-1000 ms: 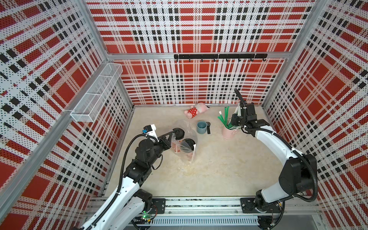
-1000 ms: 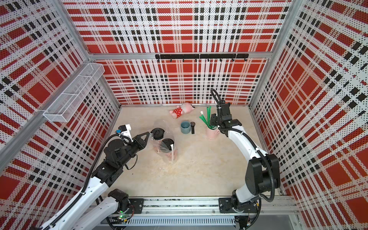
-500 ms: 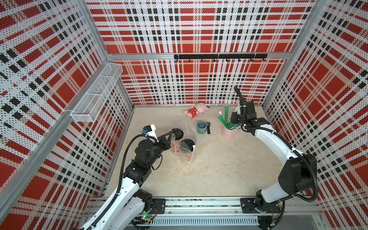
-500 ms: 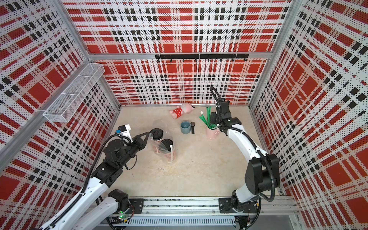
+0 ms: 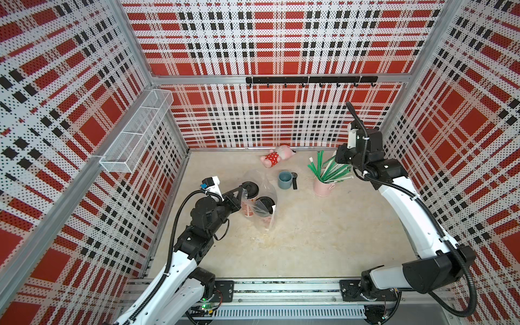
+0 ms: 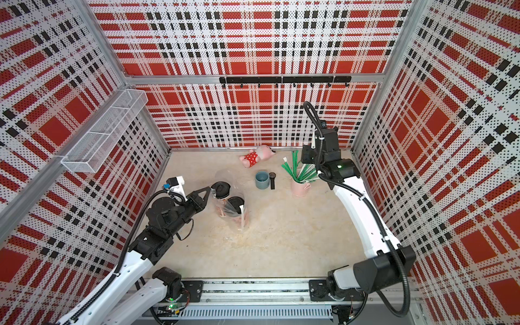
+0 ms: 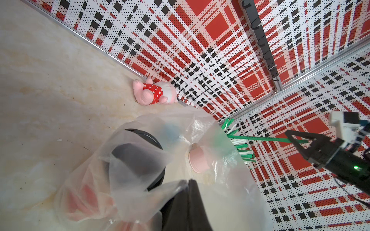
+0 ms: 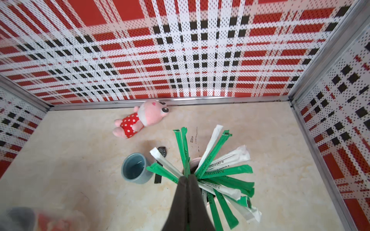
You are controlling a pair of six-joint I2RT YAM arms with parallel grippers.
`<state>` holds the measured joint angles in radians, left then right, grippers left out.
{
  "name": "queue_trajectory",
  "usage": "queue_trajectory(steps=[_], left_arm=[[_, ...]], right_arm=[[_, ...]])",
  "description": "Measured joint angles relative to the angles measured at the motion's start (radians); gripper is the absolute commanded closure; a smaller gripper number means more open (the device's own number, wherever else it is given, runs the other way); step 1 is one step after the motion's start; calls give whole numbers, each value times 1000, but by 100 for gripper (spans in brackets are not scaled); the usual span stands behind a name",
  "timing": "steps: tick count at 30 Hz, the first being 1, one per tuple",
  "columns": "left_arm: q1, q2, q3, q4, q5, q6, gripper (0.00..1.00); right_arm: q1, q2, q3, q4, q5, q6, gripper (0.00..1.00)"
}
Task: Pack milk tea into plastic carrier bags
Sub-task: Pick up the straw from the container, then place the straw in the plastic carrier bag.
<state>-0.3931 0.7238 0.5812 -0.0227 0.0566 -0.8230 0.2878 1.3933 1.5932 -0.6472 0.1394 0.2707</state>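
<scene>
Two red milk tea cups with black lids (image 5: 250,188) (image 5: 265,203) stand left of centre on the table, also seen in a top view (image 6: 220,187) (image 6: 235,203). The clear plastic carrier bag (image 5: 261,216) (image 6: 233,218) surrounds both. My left gripper (image 5: 242,194) (image 6: 210,192) (image 7: 188,181) is shut on the bag's edge (image 7: 140,180) beside the far cup. My right gripper (image 5: 336,164) (image 6: 305,163) (image 8: 187,177) is raised above the pink cup of straws (image 5: 323,187) and is shut on a green straw (image 8: 187,166).
A grey-blue cup (image 5: 284,180) (image 8: 136,170) and a small black object (image 5: 294,180) sit between the bag and the pink cup. A pink plush toy (image 5: 274,159) (image 8: 140,120) lies by the back wall. A wire basket (image 5: 135,135) hangs on the left wall.
My right gripper has shut on a green straw in the pink cup. The left gripper and the bag have stayed put.
</scene>
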Motion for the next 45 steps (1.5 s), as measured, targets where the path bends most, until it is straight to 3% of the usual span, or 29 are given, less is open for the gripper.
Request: queue_trajectory(steps=[8, 13, 22, 29, 45], left_arm=[[0, -8, -5, 0, 1, 0, 98], [0, -11, -5, 0, 7, 0, 98], [0, -19, -13, 0, 10, -2, 98], [0, -43, -24, 0, 10, -2, 98], [0, -71, -44, 0, 10, -3, 98]], right_arm=[[17, -31, 80, -107, -51, -13, 100], [80, -27, 177, -175, -110, -10, 100], [401, -36, 323, -168, -182, 37, 100], [536, 59, 356, -172, -207, 72, 100], [585, 258, 420, -228, -237, 74, 100]])
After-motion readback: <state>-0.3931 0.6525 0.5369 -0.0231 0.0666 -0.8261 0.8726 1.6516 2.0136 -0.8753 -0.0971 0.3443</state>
